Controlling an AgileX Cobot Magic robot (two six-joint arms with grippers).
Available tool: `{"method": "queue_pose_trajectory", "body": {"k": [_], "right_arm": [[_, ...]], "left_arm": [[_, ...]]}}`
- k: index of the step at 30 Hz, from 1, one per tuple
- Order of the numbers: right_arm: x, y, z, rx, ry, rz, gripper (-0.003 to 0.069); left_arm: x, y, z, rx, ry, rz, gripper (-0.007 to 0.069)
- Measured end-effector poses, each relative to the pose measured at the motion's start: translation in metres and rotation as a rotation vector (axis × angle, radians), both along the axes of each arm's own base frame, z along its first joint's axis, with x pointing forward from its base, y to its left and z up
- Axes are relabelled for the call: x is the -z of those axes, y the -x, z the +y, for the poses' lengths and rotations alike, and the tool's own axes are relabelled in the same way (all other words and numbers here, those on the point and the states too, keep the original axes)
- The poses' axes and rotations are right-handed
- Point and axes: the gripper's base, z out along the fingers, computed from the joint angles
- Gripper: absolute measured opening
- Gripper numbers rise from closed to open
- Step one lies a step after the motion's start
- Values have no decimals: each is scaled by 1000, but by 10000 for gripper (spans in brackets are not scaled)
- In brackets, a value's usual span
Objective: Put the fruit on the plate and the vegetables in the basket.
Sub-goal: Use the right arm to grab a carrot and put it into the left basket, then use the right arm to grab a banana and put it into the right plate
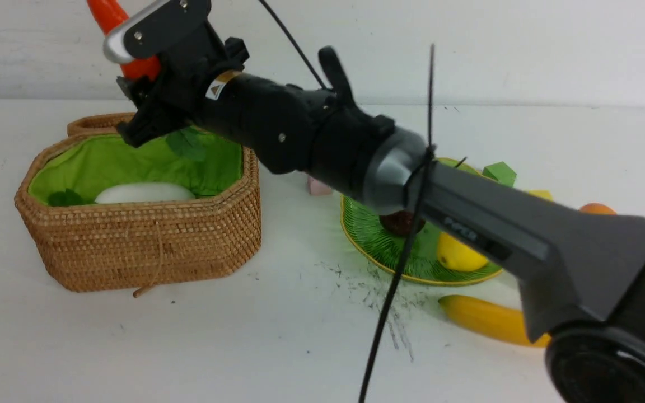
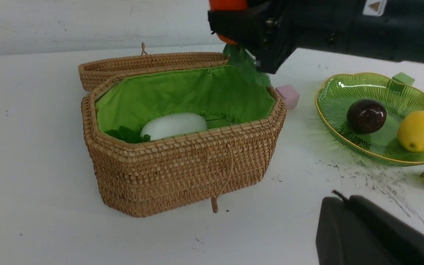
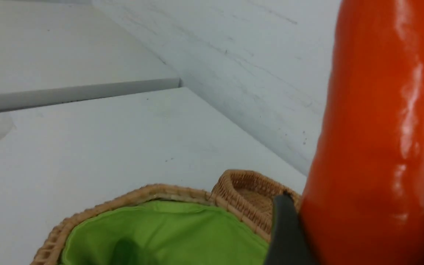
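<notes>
White table (image 1: 300, 336), glossy orange-red carrot (image 3: 374, 129) (leaves down), upright above green-lined basket (image 2: 182, 173)

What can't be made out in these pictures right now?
Carrot: tip cut off by the top edge, front view.
Banana: one end behind the right arm, front view.
Orange fruit: mostly behind that arm, front view.
Basket: floor hidden by its near wall, front and left wrist views.

Front cam looks fwd across tabletop (image 1: 277, 347); L wrist cam nearer basket (image 1: 143, 252); R wrist closest, above it. All share basket.
</notes>
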Motion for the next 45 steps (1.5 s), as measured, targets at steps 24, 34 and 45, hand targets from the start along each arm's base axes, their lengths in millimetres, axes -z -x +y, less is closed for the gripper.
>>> {"method": "queue_pose_trajectory", "body": {"k": [24, 34, 45], "right_arm": [[-124, 86, -131, -92, 567, 508, -4], [-97, 110, -259, 290, 631, 753, 46], [43, 109, -306, 158, 843, 874, 442]], "left_arm": [[1, 13, -25, 300, 77, 51, -7], [-2, 21, -36, 455, 92, 20, -7], [-2, 21, -37, 461, 95, 25, -7]]}}
